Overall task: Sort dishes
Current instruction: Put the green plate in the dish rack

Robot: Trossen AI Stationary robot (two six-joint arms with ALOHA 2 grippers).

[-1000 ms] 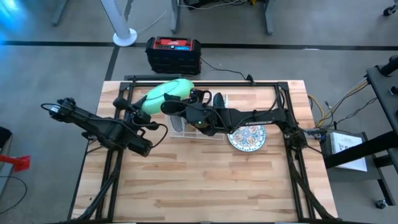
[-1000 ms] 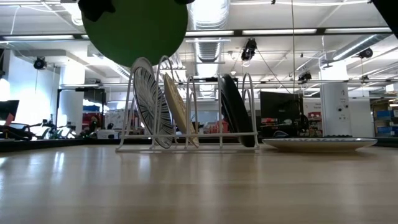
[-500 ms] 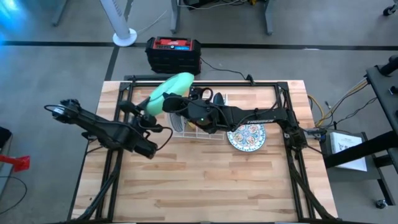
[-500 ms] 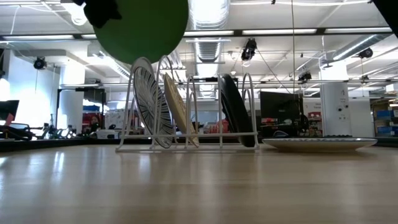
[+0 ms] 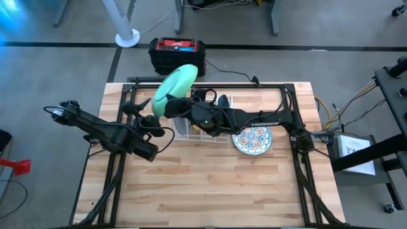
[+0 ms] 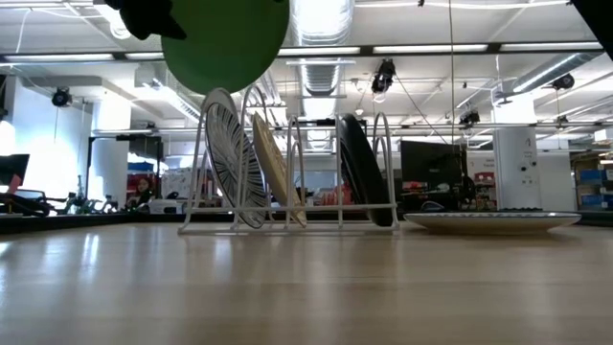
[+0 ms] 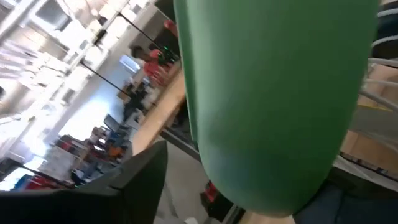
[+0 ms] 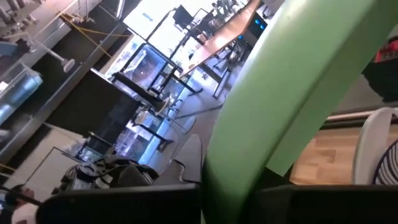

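Two grippers attend one plain light green round plate [image 5: 174, 90] above the white wire rack [image 5: 202, 129]: right gripper [image 5: 170, 107] pinching it, left gripper [image 5: 147, 116] spread, apart.

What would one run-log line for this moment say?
green plate: in air over rack | right tool: shut on green plate | left tool: open, beside plate | floral plate: flat on table

Green plate [image 5: 173, 90] held tilted above rack; three plates racked upright, floral plate [image 5: 252, 140] flat beside.
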